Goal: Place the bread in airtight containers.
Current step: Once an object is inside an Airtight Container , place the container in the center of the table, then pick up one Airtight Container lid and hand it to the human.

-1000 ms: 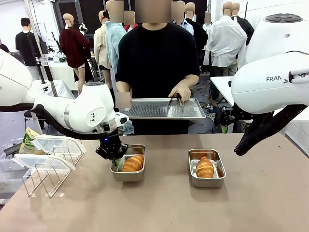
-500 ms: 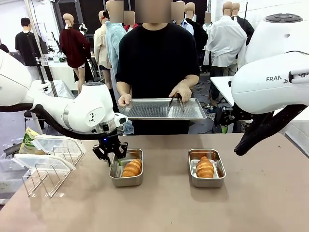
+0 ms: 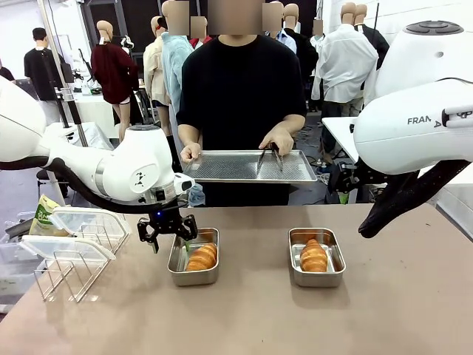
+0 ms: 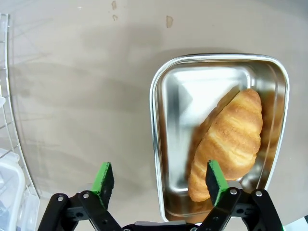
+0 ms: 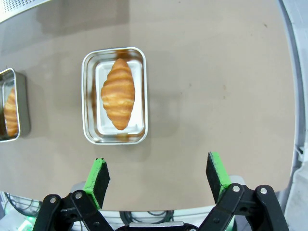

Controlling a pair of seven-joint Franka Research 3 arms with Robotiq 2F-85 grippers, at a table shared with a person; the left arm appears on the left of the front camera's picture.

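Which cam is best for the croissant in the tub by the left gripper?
Left wrist view: it looks straight down on the croissant, ridges clear, lying diagonally in its tub. Front view has the croissant small, partly behind the tub wall. Right wrist view cuts it off at the picture's edge.

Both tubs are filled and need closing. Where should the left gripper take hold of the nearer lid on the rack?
Probably its raised rim: the lid leans in the rack's wire slots, thin edge up. Come in from above, one finger on each side; the raised edge gives the fingers something to close on.
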